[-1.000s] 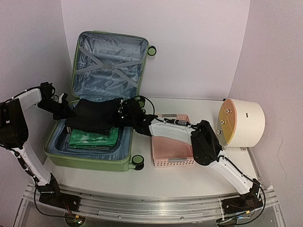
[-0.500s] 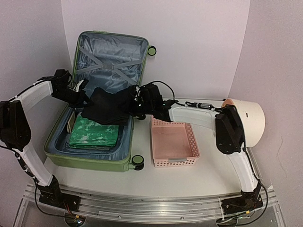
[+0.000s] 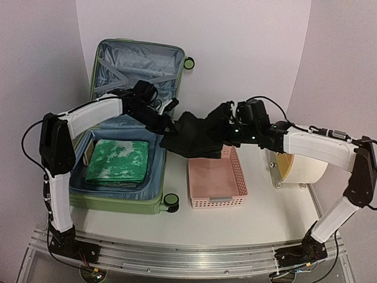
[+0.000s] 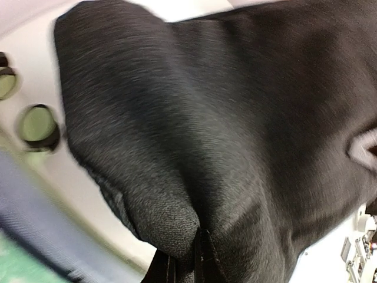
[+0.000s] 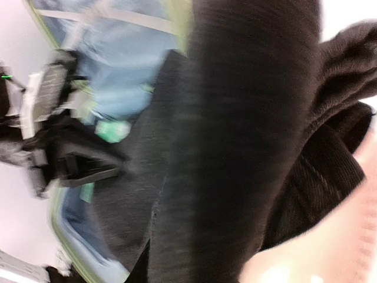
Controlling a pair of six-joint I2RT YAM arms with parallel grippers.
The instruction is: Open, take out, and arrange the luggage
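The luggage (image 3: 112, 202) lies open at the left, its lid standing up at the back. A folded green cloth (image 3: 116, 160) lies in its base. A black garment (image 3: 194, 137) hangs in the air between both grippers, over the luggage's right edge and the far-left corner of the pink basket (image 3: 217, 197). My left gripper (image 3: 166, 125) is shut on the garment's left end, and its fingertips pinch the cloth in the left wrist view (image 4: 187, 265). My right gripper (image 3: 228, 128) holds the right end. The garment (image 5: 235, 130) hides the right gripper's fingers in the right wrist view.
A cream cylinder drum (image 3: 309, 156) lies on its side at the right, behind my right arm. The luggage's wheels (image 3: 171, 202) stick out toward the basket. Purple walls close in the table at the back and on both sides.
Both grippers have lifted the black garment out of the luggage and carried it up and to the right. The green cloth beneath is now fully uncovered.
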